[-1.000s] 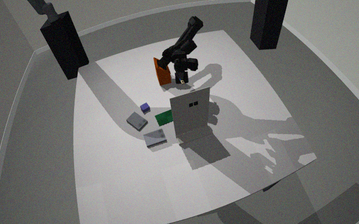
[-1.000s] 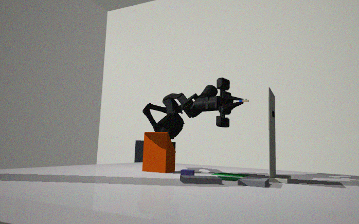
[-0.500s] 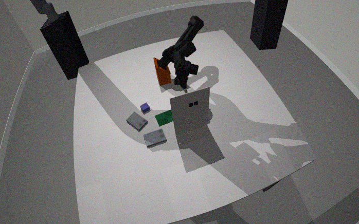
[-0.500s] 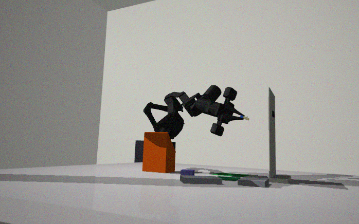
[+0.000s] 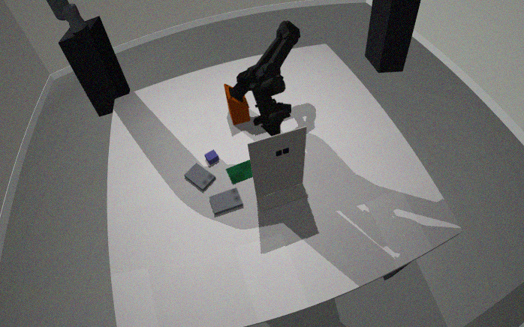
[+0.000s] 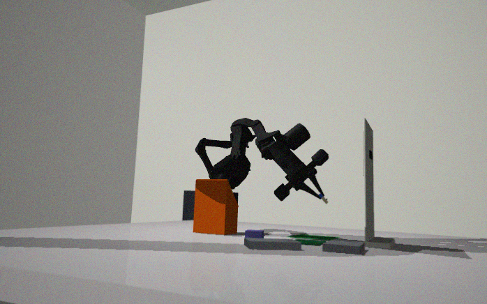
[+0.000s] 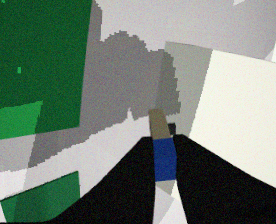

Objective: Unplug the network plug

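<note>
Above a pale, shadow-streaked tabletop (image 5: 166,259) (image 6: 105,268) in a grey-walled room, the gripper (image 6: 321,196) (image 7: 162,145) is grasping the blue-and-tan plug (image 6: 324,198) (image 7: 165,159), which is pointing downward, apart from the upright panel (image 5: 278,174) (image 6: 369,188).

A purple cube (image 5: 212,157) (image 6: 254,233) sits near two gray slabs (image 5: 200,176) (image 6: 272,243) (both lying flat).

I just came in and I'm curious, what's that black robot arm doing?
The black arm's gripper is shut on a small blue and tan plug. The plug is out of the upright panel and held in the air above the table, pointing down at a slant. It isn't down on the green marked square yet, so putting it there and letting go are probably next.
</note>
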Available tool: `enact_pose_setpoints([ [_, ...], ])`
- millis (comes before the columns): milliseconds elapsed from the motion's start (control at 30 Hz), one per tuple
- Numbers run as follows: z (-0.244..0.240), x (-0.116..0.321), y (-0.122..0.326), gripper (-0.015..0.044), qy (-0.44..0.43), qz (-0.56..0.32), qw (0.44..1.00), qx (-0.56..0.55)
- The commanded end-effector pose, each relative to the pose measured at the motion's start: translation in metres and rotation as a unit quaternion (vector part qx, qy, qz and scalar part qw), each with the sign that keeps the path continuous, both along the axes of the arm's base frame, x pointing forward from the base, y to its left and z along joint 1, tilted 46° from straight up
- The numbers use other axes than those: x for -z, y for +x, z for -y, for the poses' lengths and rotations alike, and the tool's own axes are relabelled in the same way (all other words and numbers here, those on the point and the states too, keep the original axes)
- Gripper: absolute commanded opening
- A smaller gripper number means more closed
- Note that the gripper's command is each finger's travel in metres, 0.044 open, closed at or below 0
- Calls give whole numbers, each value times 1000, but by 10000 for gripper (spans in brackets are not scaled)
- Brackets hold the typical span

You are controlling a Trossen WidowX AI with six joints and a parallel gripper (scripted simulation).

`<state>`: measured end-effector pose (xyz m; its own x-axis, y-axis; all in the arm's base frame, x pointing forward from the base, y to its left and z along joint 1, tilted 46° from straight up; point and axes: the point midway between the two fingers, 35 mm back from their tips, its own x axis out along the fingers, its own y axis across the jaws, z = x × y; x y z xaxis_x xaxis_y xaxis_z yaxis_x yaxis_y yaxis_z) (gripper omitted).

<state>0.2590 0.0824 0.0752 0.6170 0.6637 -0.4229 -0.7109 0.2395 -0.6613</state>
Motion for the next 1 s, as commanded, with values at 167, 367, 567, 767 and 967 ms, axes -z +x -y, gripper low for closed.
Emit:
enact_pose_setpoints([
  [167,-29,7,-24,0,20,-13,993,-118],
  [367,-30,8,-24,0,20,-13,993,-118],
  [567,-33,12,-23,0,19,-14,993,-118],
  [767,-37,17,-22,0,18,-15,993,-119],
  [967,-40,21,-22,0,17,-15,993,-119],
])
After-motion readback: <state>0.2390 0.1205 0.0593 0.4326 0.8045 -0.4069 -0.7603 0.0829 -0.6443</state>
